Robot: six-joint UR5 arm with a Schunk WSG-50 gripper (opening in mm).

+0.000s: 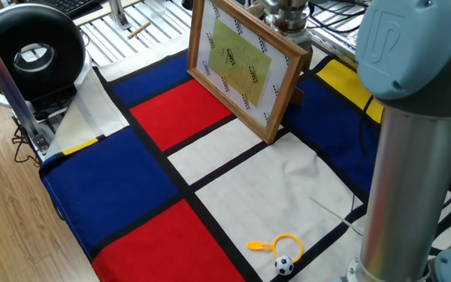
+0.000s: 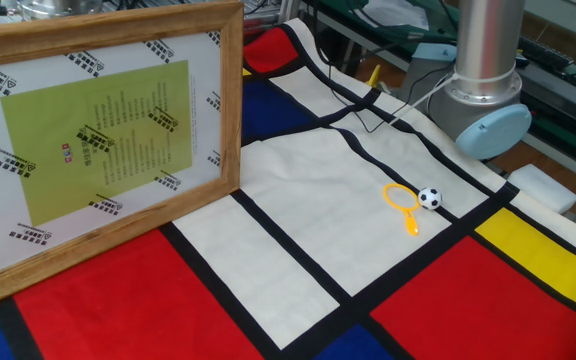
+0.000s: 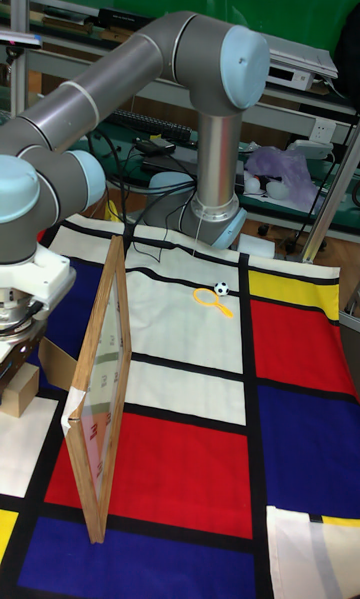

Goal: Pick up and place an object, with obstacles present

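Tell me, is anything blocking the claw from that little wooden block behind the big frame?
Nothing visible does. In the tall view the claw hangs right over the wooden cube, both behind the picture frame.

The arm point(image 3: 120, 69) is made of thick matte silver-grey tubes joined by rounded joints with pale blue caps, one cap near the upper right of one fixed view bearing an embossed logo. Its base column point(image 2: 488, 45) stands at the upper right of the other fixed view, widening into a grey foot with a pale blue disc. At the left edge of the tall fixed view a white block and ribbed metal collar sit below the wrist.
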